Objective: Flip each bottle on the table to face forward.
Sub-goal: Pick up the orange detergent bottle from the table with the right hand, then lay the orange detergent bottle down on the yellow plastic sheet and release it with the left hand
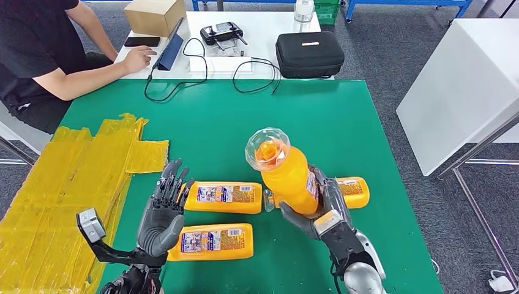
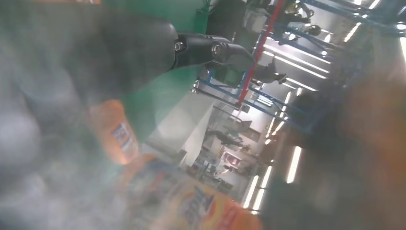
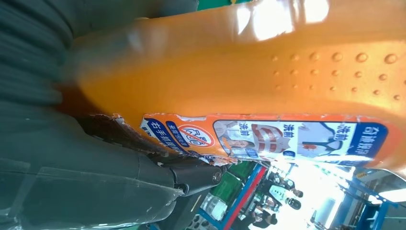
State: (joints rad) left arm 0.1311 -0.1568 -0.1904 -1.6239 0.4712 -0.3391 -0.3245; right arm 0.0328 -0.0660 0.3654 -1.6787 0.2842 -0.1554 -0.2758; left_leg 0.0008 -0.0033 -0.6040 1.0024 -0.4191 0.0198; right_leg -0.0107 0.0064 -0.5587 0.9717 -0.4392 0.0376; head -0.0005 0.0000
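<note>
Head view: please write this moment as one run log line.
right hand: holds lifted orange bottle | left hand: open beside lying bottles | table: green

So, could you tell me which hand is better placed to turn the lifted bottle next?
Probably the right hand: it already grips the raised bottle, while the left hand hovers open by two lying bottles.

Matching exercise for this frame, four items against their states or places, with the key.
Items:
1. right hand
2. left hand
3. black case
4. yellow sheets

States:
A. on the white table
B. fingers spread, holding nothing
C. along the green table's left side
D. grips a raised orange bottle

Pairs: 1-D, 2-B, 3-A, 4-C
</note>
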